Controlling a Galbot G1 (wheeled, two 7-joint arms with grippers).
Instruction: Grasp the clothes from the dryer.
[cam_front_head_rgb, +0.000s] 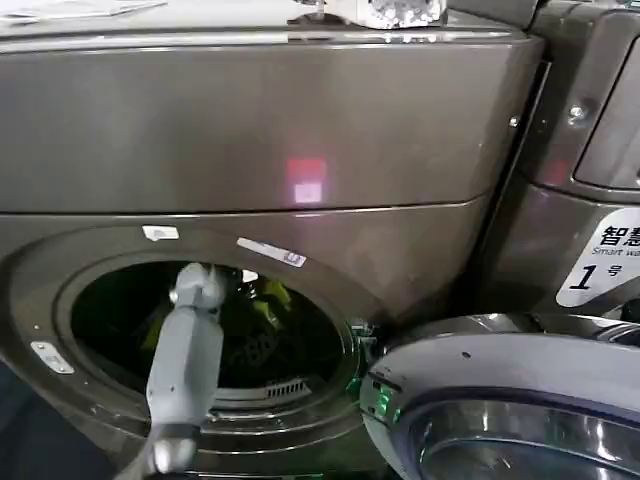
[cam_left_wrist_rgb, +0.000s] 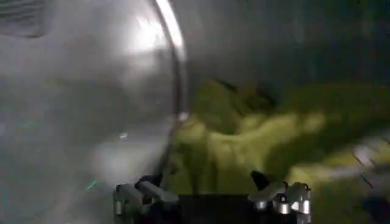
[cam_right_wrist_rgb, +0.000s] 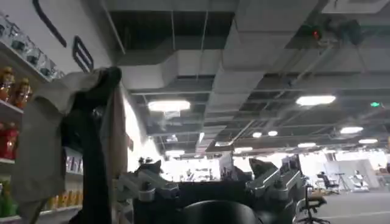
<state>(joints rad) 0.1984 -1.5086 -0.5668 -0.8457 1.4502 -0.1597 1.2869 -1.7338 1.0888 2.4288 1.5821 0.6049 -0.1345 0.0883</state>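
The left arm reaches through the round mouth of the dryer (cam_front_head_rgb: 300, 130), where the clothes (cam_left_wrist_rgb: 244, 146), a crumpled yellow-green bundle, lie on the drum floor. The left gripper (cam_left_wrist_rgb: 212, 193) hangs just short of the fabric, fingers spread and empty. The open door (cam_front_head_rgb: 520, 410) stands at near right, beside a second machine (cam_front_head_rgb: 590, 150). The right gripper (cam_right_wrist_rgb: 207, 182), fingers apart, points toward a ceiling, shelves (cam_right_wrist_rgb: 12, 109) alongside.

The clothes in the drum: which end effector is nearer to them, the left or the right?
Left. The left end effector is open inside the dryer, just short of the clothes. The right end effector is open, pointing toward the room's ceiling.
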